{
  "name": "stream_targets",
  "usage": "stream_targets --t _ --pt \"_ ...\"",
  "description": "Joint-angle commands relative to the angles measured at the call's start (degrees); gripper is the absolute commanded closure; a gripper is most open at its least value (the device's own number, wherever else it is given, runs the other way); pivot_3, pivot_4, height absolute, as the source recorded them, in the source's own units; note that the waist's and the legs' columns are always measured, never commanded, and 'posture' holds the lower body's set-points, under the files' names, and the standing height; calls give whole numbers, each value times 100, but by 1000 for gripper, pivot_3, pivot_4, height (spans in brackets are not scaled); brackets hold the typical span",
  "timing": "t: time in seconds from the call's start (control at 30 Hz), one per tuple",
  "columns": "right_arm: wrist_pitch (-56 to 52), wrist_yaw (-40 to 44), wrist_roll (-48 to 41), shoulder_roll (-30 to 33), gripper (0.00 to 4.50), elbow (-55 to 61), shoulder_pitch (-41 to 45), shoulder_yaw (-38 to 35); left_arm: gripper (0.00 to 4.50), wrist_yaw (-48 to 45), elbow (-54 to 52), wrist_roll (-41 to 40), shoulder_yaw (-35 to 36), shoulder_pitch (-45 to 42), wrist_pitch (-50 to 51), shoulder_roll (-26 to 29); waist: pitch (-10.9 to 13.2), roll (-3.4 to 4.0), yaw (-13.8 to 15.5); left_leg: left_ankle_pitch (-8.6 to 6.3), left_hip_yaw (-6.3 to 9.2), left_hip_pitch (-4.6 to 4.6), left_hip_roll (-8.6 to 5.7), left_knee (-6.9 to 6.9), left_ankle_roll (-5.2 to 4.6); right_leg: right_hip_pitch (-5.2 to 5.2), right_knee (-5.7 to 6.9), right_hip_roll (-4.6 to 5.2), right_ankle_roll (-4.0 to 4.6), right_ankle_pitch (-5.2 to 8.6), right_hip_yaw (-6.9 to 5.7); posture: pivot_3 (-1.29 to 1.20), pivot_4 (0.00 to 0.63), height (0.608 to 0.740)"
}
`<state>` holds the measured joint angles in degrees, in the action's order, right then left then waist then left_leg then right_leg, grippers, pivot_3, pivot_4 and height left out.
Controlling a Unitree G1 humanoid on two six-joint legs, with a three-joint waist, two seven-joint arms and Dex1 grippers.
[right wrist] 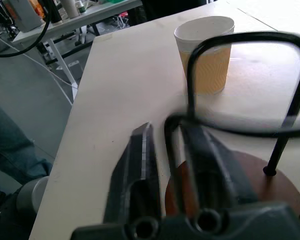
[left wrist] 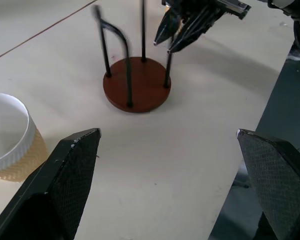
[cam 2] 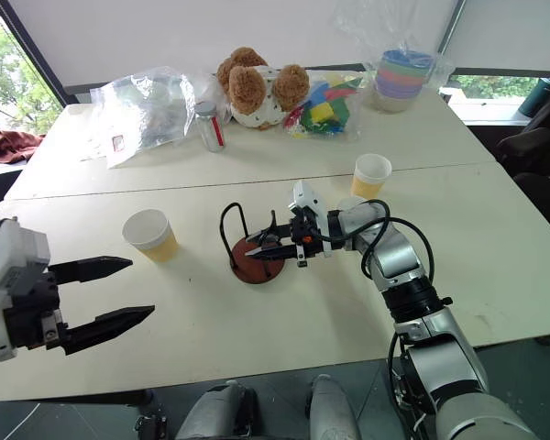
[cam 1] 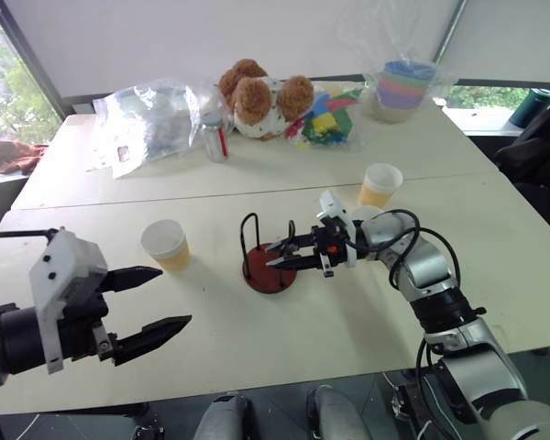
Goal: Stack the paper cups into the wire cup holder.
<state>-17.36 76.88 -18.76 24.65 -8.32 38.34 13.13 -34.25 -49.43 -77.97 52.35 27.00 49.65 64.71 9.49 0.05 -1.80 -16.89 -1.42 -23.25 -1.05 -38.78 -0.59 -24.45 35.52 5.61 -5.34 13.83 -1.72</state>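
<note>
Holder empty; no cup held.
Right gripper slightly parted at wire loop; left gripper spread. Next: grasp left cup.

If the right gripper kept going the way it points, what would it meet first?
Probably the wire cup holder: the right gripper points at its black loops, one wire already between its fingers.

My left gripper: white boxy housing, black textured pointed fingers. My right gripper: white mount, black fingers, silver segmented arm with looping black cables.
</note>
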Motion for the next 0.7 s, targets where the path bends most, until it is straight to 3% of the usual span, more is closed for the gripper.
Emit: stream_targets --t 0.03,0.1,0.43,0.6,0.7 --pt "181 7 19 125 1643 183 -45 -64 0 -73 77 81 -191 -226 1 67 0 0 17 0 0 0 0 -1 0 0 -1 1 0 0 1 0 150 740" --pt "-45 -62 16 300 728 336 -141 -95 0 -166 141 79 -313 -347 44 129 0 0 55 0 -1 0 0 -1 0 0 0 3 0 0 4 0 150 740" --pt "-1837 -313 -408 2015 728 2457 -1148 -509 0 -790 600 524 -1002 -1095 146 487 8 10 112 -19 0 -4 -2 -3 -33 2 -7 17 3 1 3 0 150 740" --pt "-2886 -492 -1213 2531 728 3276 -652 -1093 0 -1097 985 781 -1477 -1764 71 638 14 16 110 -21 -2 -1 6 -8 -39 0 1 3 4 1 2 0 150 740" --pt "-2819 -437 -1042 2916 728 2880 -12 -1113 0 -1357 1195 1149 -1732 -2033 -17 684 14 12 118 -22 -1 0 5 -8 -41 2 -1 -3 4 1 -1 0 150 740"
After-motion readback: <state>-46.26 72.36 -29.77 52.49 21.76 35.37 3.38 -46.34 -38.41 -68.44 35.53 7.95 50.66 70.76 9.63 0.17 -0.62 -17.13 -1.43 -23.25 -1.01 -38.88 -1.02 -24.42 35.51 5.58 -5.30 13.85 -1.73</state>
